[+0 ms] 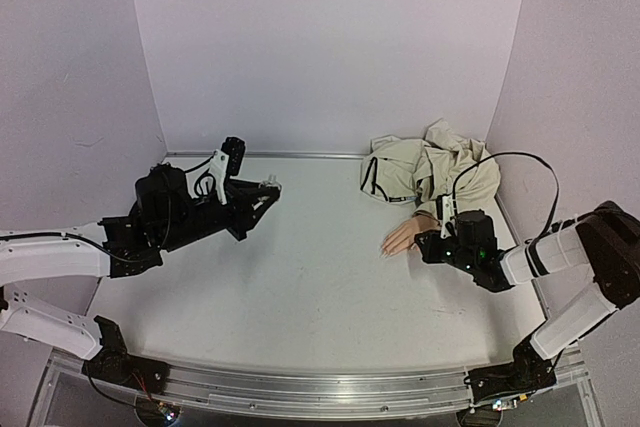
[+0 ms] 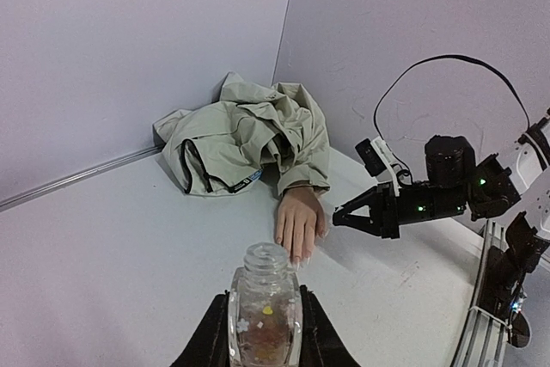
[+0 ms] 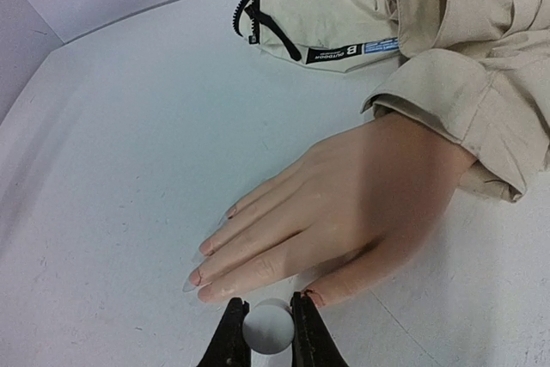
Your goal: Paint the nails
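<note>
Smooth nails (image 3: 192, 282), clear glossy bottle (image 2: 264, 311), cloth jacket (image 2: 249, 139).

the left gripper (image 2: 264, 308) at 6 o'clock clamps a small clear bottle (image 2: 264, 328) upright between its dark fingers (image 2: 210, 343). the bottle's neck is open, with amber contents behind tiny flower marks. toward 12 o'clock, the mannequin hand (image 2: 300, 212) lies palm down on the white table (image 2: 112, 255), its pale nails (image 2: 296, 259) pointing at the bottle. a crumpled beige jacket (image 2: 245, 139) covers its wrist. at 3 o'clock the right gripper (image 2: 339, 216) hovers beside the hand, tips close together.
</note>
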`<action>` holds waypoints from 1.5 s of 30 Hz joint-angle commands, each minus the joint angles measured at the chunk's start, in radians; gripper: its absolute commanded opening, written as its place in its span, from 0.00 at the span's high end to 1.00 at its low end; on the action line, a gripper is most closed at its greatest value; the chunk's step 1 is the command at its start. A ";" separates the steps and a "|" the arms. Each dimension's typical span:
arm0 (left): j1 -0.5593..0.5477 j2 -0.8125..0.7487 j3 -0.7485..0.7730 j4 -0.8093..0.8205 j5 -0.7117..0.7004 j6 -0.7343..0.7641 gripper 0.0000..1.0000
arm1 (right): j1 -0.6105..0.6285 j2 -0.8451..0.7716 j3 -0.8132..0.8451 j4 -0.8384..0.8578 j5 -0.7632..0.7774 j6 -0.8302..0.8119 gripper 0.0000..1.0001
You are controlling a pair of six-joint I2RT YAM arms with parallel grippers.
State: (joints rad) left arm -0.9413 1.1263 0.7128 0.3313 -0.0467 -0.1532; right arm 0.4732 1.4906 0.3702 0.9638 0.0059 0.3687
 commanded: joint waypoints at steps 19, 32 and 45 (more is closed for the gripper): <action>0.006 -0.030 0.013 0.029 0.029 0.035 1.00 | 0.007 0.023 0.040 0.007 0.098 -0.010 1.00; 0.006 -0.028 0.008 0.029 0.022 0.032 1.00 | 0.006 0.046 0.060 0.021 0.088 -0.021 1.00; 0.006 -0.031 0.007 0.028 0.022 0.030 1.00 | 0.007 0.067 0.071 0.032 0.059 -0.027 1.00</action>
State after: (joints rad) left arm -0.9413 1.1263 0.7128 0.3313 -0.0265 -0.1291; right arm 0.4740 1.5486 0.4049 0.9619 0.0811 0.3561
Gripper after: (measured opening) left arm 0.211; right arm 0.144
